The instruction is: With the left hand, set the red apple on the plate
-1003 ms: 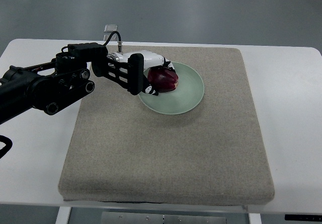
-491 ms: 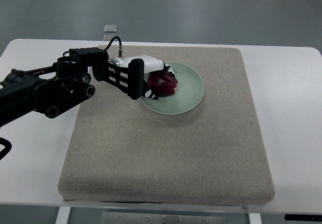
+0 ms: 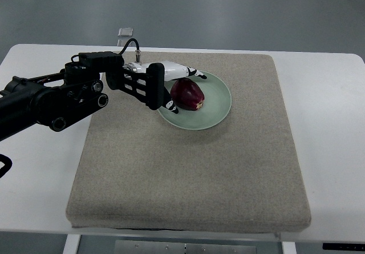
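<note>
The red apple [image 3: 187, 93] lies on the green plate [image 3: 217, 108]; the left hand [image 3: 171, 85] sits beside it, fingers spread, seemingly just clear of it.

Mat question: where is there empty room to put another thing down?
The mat is bare all along its near half and its right side, beside the plate. It is crowded at the far left, where the left hand sits next to the red apple.
</note>
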